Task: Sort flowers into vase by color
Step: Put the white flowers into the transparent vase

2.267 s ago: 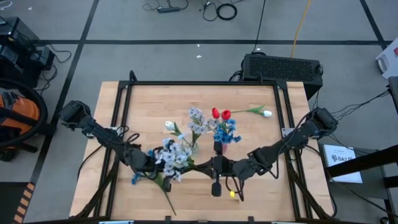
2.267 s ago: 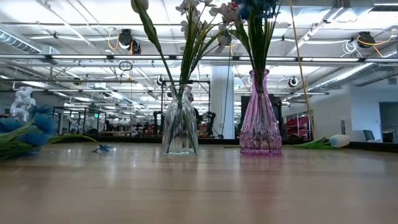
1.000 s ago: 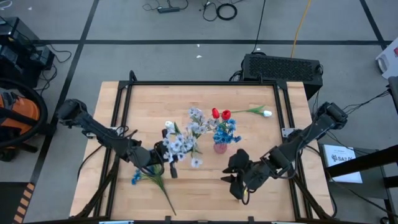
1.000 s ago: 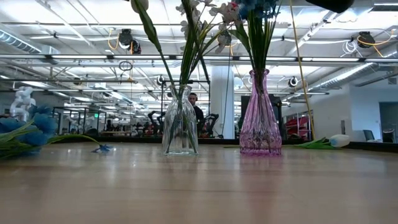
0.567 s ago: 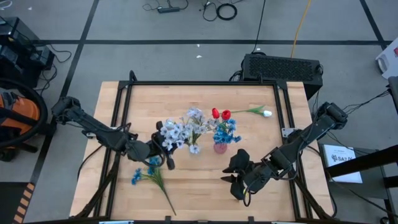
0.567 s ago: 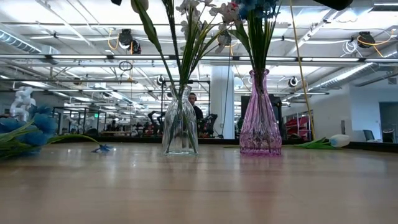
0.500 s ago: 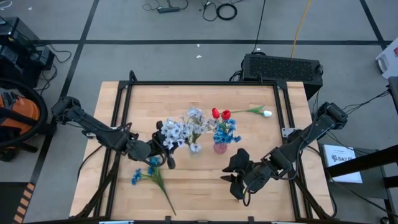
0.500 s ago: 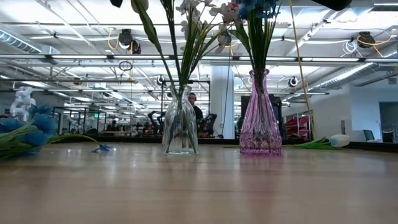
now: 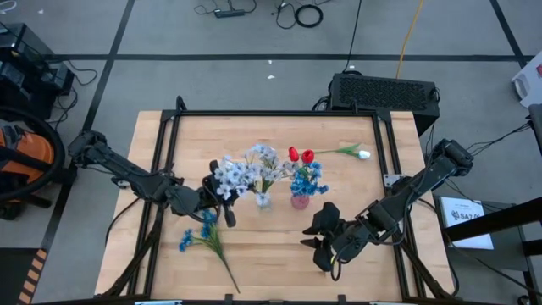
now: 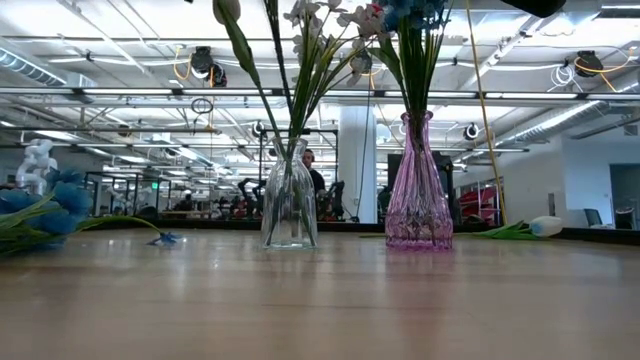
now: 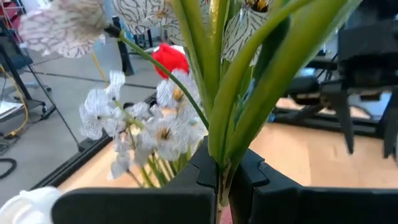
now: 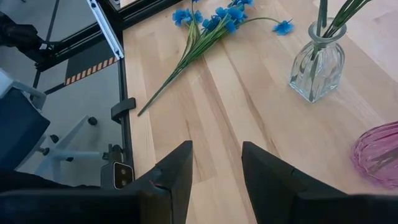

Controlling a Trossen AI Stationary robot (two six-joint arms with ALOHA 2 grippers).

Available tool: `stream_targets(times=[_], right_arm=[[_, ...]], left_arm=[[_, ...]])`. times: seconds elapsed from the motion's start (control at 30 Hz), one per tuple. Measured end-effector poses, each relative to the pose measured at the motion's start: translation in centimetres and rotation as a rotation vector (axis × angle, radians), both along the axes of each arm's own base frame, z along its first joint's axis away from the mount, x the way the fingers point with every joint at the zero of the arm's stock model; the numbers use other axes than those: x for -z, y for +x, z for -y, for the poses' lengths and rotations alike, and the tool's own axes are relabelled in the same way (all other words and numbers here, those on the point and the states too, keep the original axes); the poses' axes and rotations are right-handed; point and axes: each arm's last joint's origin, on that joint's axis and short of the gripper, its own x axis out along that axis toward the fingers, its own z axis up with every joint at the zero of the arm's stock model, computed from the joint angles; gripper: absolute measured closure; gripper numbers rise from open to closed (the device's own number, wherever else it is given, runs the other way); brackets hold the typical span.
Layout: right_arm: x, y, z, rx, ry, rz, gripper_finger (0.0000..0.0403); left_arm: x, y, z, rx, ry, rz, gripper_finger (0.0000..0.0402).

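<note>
The left tool (image 9: 222,196), clamped on the lavender-white spray (image 9: 230,176), is now lowering its stem into the clear vase (image 9: 263,201), having carried it across; placement looks nearly complete. The right tool (image 12: 216,169) is waiting partly open near the tabletop (image 9: 356,182) edge.

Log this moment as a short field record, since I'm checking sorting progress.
left gripper: fingers shut on lavender-white spray, stem over the clear vase
right gripper: fingers open, holding nothing, near the table's front
pink vase: holds blue and red flowers
blue spray: lying on table, unsorted
white tulip: lying on table, unsorted
</note>
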Motion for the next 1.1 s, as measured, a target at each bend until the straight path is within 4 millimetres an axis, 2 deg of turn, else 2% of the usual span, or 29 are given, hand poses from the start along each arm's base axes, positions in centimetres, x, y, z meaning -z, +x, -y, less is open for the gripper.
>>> stream_targets(times=[0.47,0.7,0.83,1.1], right_arm=[[0.0,0.0,0.1,0.009,-0.027,0.012,0.0273],[0.0,0.0,0.1,0.009,-0.026,0.012,0.0273],[0.0,0.0,0.1,0.009,-0.025,0.012,0.0273],[-0.1,0.1,0.0,0.008,-0.023,0.015,0.0273]], left_arm=[[4.4,2.6,0.9,-0.042,0.003,-0.135,0.0389],[8.1,3.5,0.6,-0.101,-0.034,-0.205,0.0389],[9.0,3.3,0.2,-0.148,-0.044,-0.2,0.0389],[9.7,3.0,-0.6,-0.25,0.065,-0.238,0.0389]])
